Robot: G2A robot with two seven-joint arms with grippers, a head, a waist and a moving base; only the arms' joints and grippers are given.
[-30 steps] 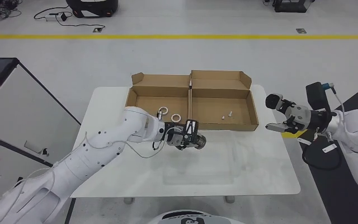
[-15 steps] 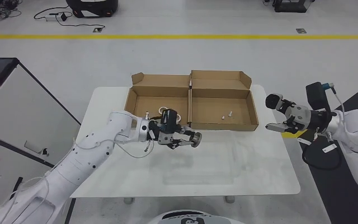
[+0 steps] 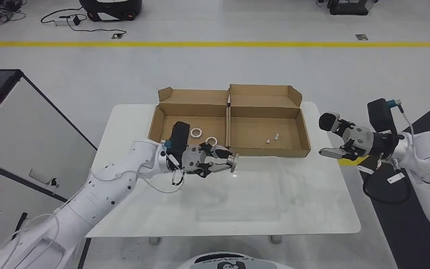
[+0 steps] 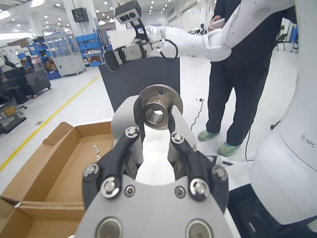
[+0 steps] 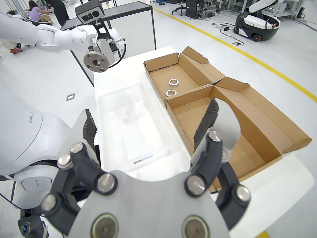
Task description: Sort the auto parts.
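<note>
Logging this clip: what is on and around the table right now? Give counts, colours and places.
Table: one, white.
Cardboard boxes: two, brown, open, side by side at the table's far side.
Rings: two, silver, in the robot's left-hand box.
Bolts: two, silver, in the right-hand box.
Tray: one, clear plastic, on the table in front of the boxes.
Flanged bushing: one, silver metal, held above the table.
Left gripper: fingers shut on the flanged bushing.
Right gripper: fingers open, empty, beyond the table's right edge.
</note>
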